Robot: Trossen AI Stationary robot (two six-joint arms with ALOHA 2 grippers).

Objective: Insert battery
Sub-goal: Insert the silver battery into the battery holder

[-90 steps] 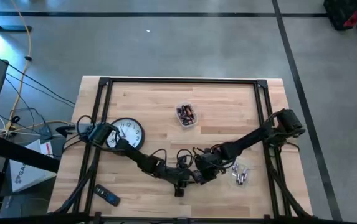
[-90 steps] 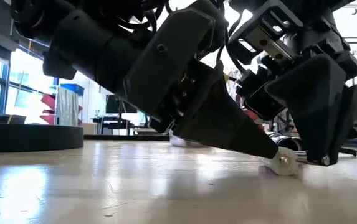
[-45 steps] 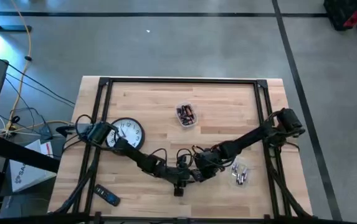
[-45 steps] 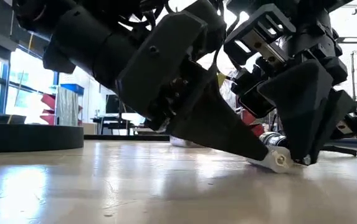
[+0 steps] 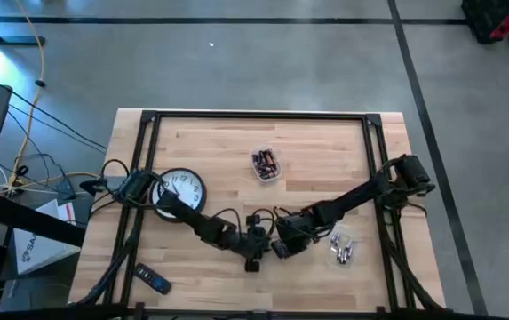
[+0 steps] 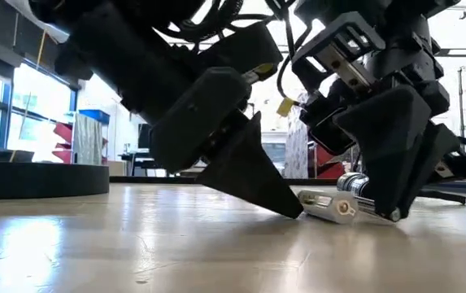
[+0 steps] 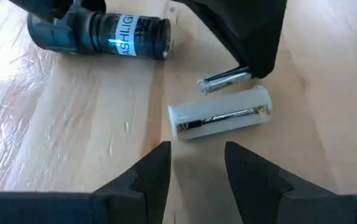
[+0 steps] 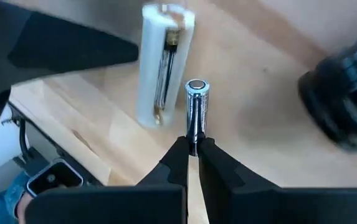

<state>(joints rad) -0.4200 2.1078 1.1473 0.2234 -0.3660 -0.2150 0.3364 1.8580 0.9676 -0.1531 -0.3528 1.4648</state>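
Pale, grained wood makes up the tabletop (image 5: 218, 142), and near its front edge we have both arms meeting nose to nose. Our right gripper (image 8: 192, 148) has its two dark fingers pinched tight on the end of a slim, shiny metal battery (image 8: 195, 112), a smooth cylinder with a round cap at its far tip, held low over the wood. Just beside the battery, running roughly parallel to it, lies the white plastic battery holder (image 8: 159, 68), a rounded tube cut open along one side so that a thin metal contact strip shows in its trough; it rests flat on the tabletop. Our left gripper (image 7: 197, 165) points at that holder from the other side with its wedge-shaped black fingers spread apart and nothing between them, the tips near the holder's long flank but not touching it. A black, ribbed flashlight body (image 7: 97, 34) with white lettering lies on its side a little beyond the holder. In the low view the holder's end and the battery sit between the two sets of dark fingers, close to the wood. Farther off we see a clear tub of batteries (image 5: 266, 164) toward the middle, a round clock (image 5: 183, 188) by the left arm's base, some small metal pieces (image 5: 343, 251) at the right, and bare boards across the back half.
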